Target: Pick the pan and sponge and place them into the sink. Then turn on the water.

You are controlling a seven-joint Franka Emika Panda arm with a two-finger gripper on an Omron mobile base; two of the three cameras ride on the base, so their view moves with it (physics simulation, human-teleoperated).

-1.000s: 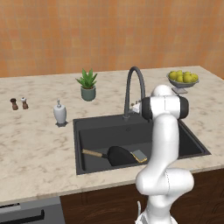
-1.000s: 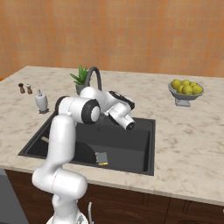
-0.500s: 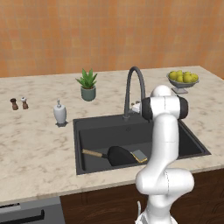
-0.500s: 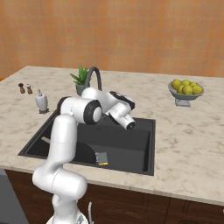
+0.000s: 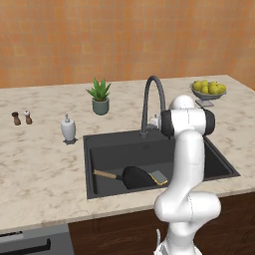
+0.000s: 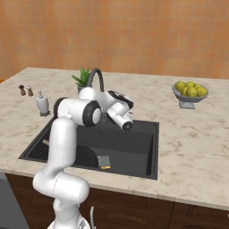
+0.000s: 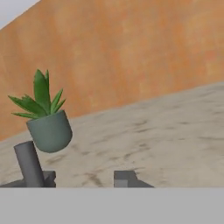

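The black pan (image 5: 135, 177) lies in the dark sink (image 5: 109, 144), with its wooden handle pointing left. The little yellow sponge (image 5: 159, 177) lies in the sink too, touching the right side of the pan. The tall bent tap (image 5: 152, 99) stands at the back of the sink, and no blue stream shows under its tip. The pincer (image 7: 85, 179) is up near the foot of the tap, behind the sink. Its two dark tips stand apart with nothing between them, so it is released. Past the tips there is a green plant in a grey pot (image 7: 49, 127) on the worktop (image 5: 35, 164). A bowl of yellow fruit (image 6: 190, 91) sits far to the right. A white soap bottle (image 5: 68, 128) stands left of the sink.
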